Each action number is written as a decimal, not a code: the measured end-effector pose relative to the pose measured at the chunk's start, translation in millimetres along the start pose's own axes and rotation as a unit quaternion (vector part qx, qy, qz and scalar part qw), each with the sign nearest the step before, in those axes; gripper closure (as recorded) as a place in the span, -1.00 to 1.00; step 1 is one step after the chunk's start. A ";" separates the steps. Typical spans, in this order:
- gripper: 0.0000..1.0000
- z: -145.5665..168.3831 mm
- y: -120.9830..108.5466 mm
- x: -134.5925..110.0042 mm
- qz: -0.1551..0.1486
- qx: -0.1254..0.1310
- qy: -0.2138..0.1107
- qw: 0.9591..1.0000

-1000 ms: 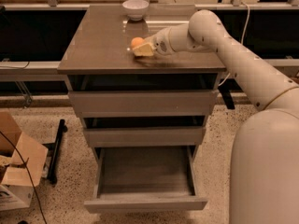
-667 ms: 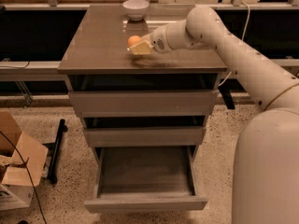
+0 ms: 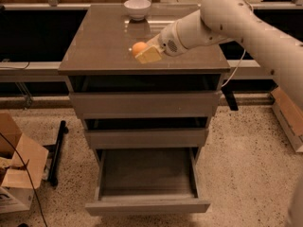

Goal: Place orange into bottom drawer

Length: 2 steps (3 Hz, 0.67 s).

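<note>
The orange [image 3: 138, 47], small and round, is held between the pale fingers of my gripper [image 3: 143, 51], a little above the grey-brown cabinet top [image 3: 99, 41], near its middle. My white arm reaches in from the upper right. The gripper is shut on the orange. The bottom drawer [image 3: 147, 203] is pulled out below, a wide shallow tray with nothing in it. The two upper drawers [image 3: 144, 105] are pushed in.
A white bowl [image 3: 137, 7] stands at the back of the cabinet top. A cardboard box [image 3: 16, 167] and a black bar [image 3: 57, 150] lie on the speckled floor at the left. A white cable [image 3: 229, 96] hangs at the cabinet's right side.
The gripper has lifted the orange slightly off the cabinet top and moved a little with it. The drawers have not moved.
</note>
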State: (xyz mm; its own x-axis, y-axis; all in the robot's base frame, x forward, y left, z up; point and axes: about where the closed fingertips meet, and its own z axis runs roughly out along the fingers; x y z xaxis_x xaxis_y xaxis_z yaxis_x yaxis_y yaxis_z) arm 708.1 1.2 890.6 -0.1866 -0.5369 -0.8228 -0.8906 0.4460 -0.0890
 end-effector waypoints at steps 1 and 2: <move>1.00 -29.2 42.3 19.2 0.003 -0.022 0.036 0.999; 1.00 -45.0 77.3 63.4 0.061 -0.042 0.068 0.995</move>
State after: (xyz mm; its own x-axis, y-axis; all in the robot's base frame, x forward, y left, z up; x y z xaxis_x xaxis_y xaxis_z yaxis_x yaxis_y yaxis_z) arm 608.8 -30.5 856.8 -0.3443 -0.5775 -0.7402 -0.8885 0.4552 0.0582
